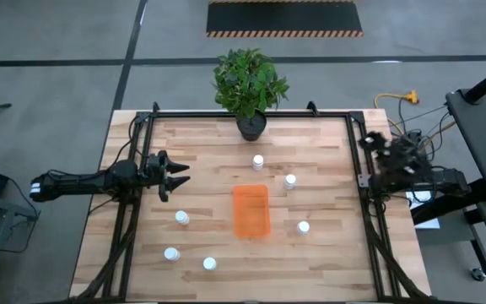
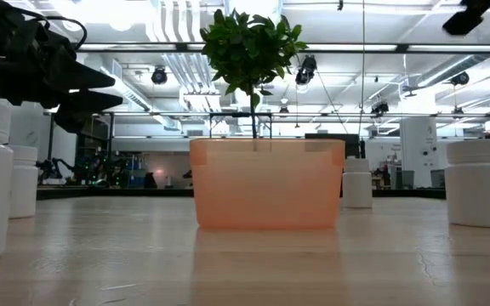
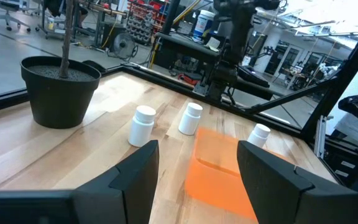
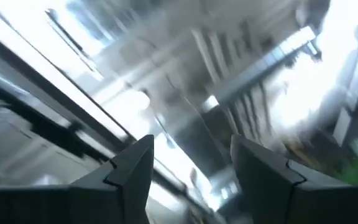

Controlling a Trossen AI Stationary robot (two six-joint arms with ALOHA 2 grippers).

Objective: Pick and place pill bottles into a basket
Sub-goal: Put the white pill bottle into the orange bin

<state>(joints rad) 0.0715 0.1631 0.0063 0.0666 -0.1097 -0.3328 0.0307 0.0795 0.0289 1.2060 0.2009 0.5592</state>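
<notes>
High view: orange basket [image 1: 251,211] at table centre, six white capped pill bottles [image 1: 258,160] ringing it from 12 to 8 o'clock. Left gripper [image 1: 180,176] at 10 o'clock, spread, empty. Right wrist view: right gripper [image 4: 188,163] spread, empty, aimed at ceiling.

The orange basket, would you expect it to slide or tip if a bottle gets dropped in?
The basket looks like thin translucent plastic and empty, so probably light and apt to slide on the smooth wooden table. Its wide, shallow shape makes tipping unlikely.

Potted plant [image 1: 248,87] in dark pot at table's far edge; wooden table [image 1: 327,253]; hazard-striped floor mat [image 1: 284,19].
</notes>
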